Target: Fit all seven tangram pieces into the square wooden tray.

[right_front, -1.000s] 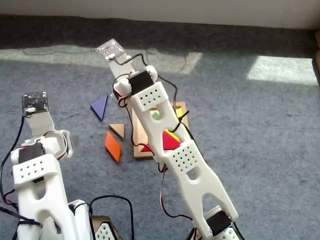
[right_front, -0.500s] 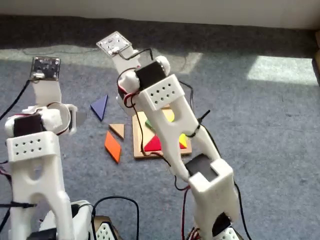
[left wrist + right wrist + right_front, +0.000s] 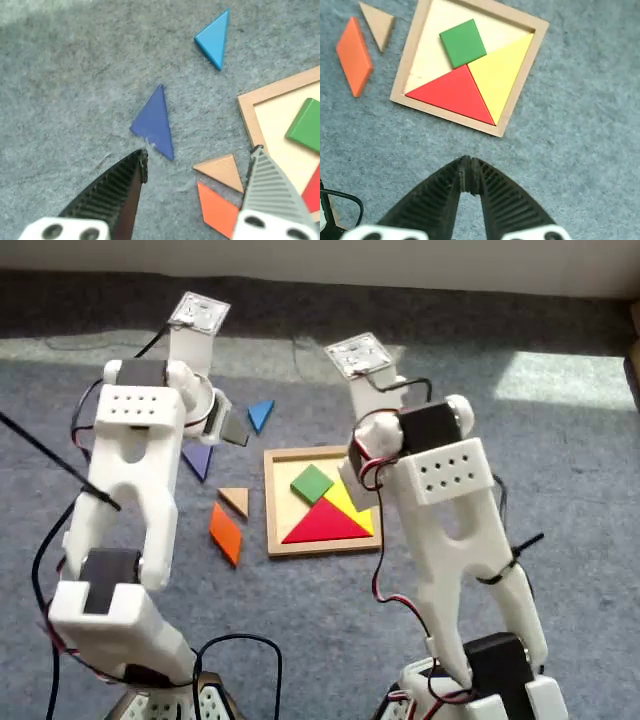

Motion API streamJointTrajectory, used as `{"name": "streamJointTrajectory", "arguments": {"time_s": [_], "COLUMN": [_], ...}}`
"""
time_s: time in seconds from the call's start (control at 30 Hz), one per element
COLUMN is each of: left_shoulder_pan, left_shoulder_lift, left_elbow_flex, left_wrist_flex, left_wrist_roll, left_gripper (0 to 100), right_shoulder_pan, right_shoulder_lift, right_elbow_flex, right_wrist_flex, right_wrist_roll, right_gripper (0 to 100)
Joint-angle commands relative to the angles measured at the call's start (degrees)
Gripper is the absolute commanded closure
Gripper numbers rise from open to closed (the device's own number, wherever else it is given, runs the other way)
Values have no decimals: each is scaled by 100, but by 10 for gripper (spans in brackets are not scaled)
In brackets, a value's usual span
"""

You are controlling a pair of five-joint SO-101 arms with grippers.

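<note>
Three pieces (image 3: 325, 523) sit in the tray (image 3: 269, 505), left edge open.

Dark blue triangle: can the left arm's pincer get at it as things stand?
Probably yes. The left pincer is open just short of the dark blue triangle, which lies flat on the carpet, touching no other piece; nothing sits between them.

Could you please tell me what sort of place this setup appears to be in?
Probably an indoor room: the wooden tray lies on grey carpet, a pale wall runs along the far edge, and a sunlight patch suggests a nearby window.
</note>
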Motion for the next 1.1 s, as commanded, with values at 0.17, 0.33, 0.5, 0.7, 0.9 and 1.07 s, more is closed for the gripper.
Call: {"name": "streamJointTrajectory", "arguments": {"time_s": [0.17,0.33,0.5,0.7,0.9,1.07], "left_shoulder_pan": [602,611,611,585,602,585], "left_shoulder_lift": [2237,3618,4787,5789,6369,6580], "left_elbow_flex": [-3090,-4699,-6220,-7371,-7820,-7811], "left_wrist_flex": [475,756,1090,1064,1055,976], "left_wrist_roll": [-97,-97,-290,-316,-308,-343], "left_gripper": [684,685,707,733,733,753], "right_shoulder_pan": [1121,1631,1956,1947,1956,1956], "right_shoulder_lift": [-1974,-2378,-2290,-2281,-2290,-2299], "right_elbow_flex": [2598,3952,4611,5007,5015,5015], "right_wrist_flex": [-1349,-2281,-2941,-3319,-3319,-3319], "right_wrist_roll": [62,325,325,185,185,202], "right_gripper": [995,995,995,995,995,995]}}
